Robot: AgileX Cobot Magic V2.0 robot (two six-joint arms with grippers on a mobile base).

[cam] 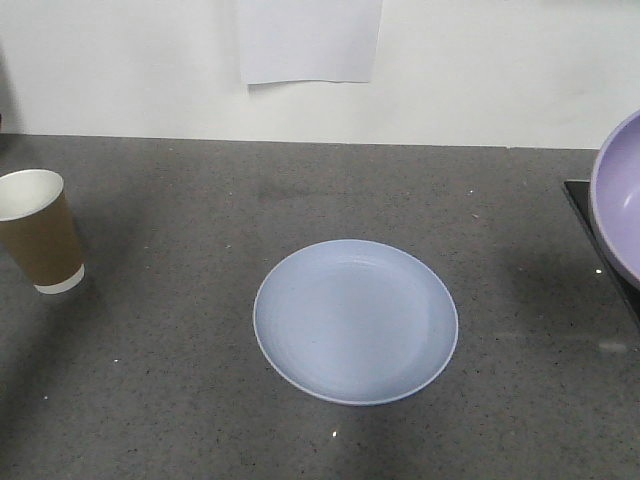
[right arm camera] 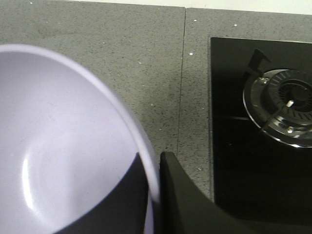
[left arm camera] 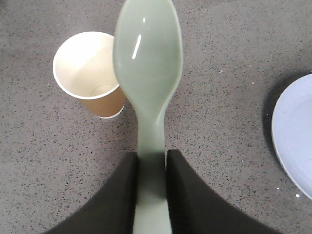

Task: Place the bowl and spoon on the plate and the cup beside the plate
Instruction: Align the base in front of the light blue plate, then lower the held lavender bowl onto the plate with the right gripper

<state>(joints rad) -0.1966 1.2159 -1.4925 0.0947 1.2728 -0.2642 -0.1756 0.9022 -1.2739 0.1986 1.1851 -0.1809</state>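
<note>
Closest to the left wrist camera, the left gripper point(left arm camera: 151, 170) is clamped on the flat handle of the small pale mint-green plastic spoon point(left arm camera: 147, 63). The spoon's long axis runs straight out ahead of the jaws, oval scoop foremost and clear of the grey speckled countertop point(left arm camera: 229, 97). From there the round, shallow, pale blue plastic plate point(left arm camera: 295, 136) lies off to the right of the scoop, so the spoon would have to travel sideways, across its own length, to reach it.

The right gripper point(right arm camera: 154, 168) pinches the rim of the deep, round lavender-purple plastic bowl point(right arm camera: 58, 146), one finger inside the wall and one outside. The black glass cooktop point(right arm camera: 234, 161) and its burner point(right arm camera: 285, 105) lie just beyond.

In the front view the bowl shows only at the right edge, tilted, and the plate sits bare at the middle, to the bowl's left. The plate thus lies between the two arms; which is nearer I cannot tell. Farther left, the tapered brown paper cup point(cam: 40, 243) stands upright, well apart from the plate.
</note>
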